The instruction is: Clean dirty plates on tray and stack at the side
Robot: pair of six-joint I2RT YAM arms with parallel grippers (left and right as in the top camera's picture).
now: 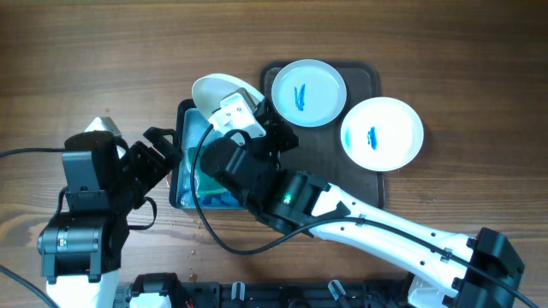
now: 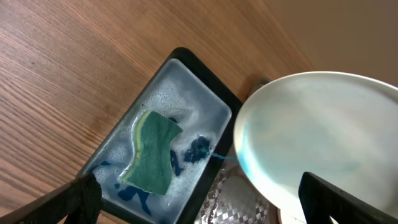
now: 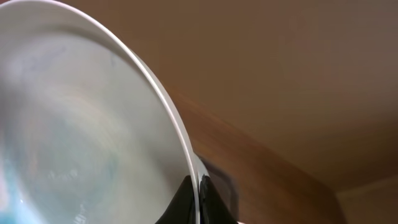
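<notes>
Wooden table [image 1: 86, 51]; three plates [image 1: 308, 92]; one tray [image 1: 364, 75]

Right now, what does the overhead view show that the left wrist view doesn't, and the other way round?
Only overhead: the tray with two plates on it, one at the back and one overhanging its right edge. Each has a blue smear. Both arms also show.

Only left wrist: the whole green sponge lying in foamy, blue-stained water, and the faint blue tint on the lifted plate's face.

Both: the basin and the third plate, held tilted over it by the right gripper.
</notes>
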